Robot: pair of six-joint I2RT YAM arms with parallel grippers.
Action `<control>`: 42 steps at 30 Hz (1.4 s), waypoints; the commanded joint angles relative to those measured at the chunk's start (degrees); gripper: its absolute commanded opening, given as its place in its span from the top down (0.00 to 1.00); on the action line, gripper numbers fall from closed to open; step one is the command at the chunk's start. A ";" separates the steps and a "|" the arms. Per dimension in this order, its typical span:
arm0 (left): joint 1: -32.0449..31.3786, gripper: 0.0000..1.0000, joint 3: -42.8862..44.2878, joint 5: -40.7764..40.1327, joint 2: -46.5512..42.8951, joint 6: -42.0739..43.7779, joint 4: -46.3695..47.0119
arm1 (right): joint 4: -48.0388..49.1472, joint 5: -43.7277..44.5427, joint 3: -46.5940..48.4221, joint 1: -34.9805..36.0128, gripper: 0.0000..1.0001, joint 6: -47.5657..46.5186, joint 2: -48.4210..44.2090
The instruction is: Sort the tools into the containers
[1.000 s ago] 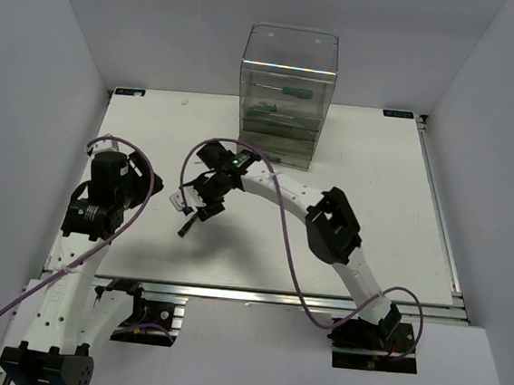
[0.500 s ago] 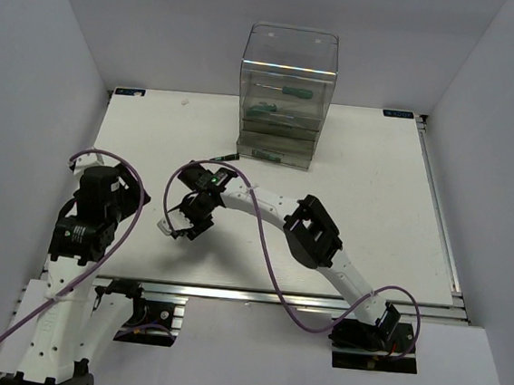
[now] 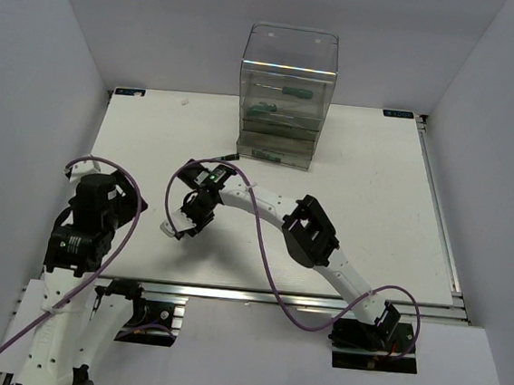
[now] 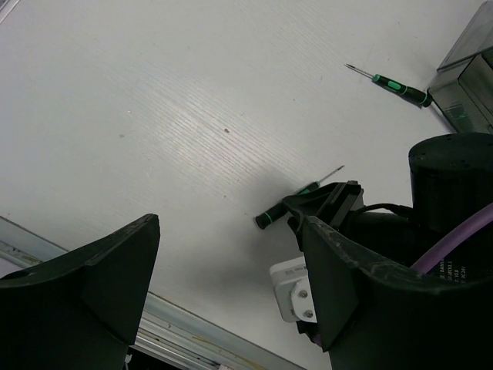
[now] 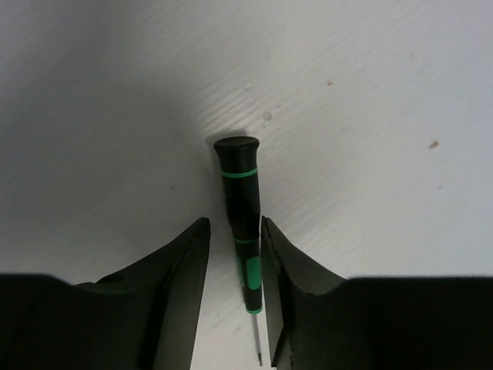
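Right hand (image 5: 233,231): low over the white tabletop (image 3: 375,195) toward its 8 o'clock, fingers narrowly parted astride a small screwdriver with green-and-black handle (image 5: 240,193) that lies flat, unclamped. Left hand (image 4: 229,231): wide open, holding nothing, at 9 o'clock of the right hand. Second matching screwdriver (image 3: 226,159): on the tabletop at 7 o'clock of the tall transparent plastic drawer box (image 3: 289,68), which stands at 12 o'clock.

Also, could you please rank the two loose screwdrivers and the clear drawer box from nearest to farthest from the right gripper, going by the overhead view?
1. The near screwdriver, on the table between the fingers of the right gripper.
2. The far screwdriver, farther back, just in front of the box's left corner.
3. The drawer box, at the back of the table, centre.
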 commanded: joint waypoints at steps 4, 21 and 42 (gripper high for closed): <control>0.03 0.16 1.64 -1.49 -2.08 -0.02 -2.30 | -16.16 5.25 -1.83 0.09 0.65 -5.96 3.04; 0.12 0.16 -2.40 2.11 -5.25 -4.85 -1.51 | -20.03 8.86 -12.82 -1.31 0.82 3.69 -1.80; 0.03 0.17 -16.45 16.68 -3.84 -18.28 15.78 | -3.34 7.01 -18.72 -20.71 1.00 34.36 -23.50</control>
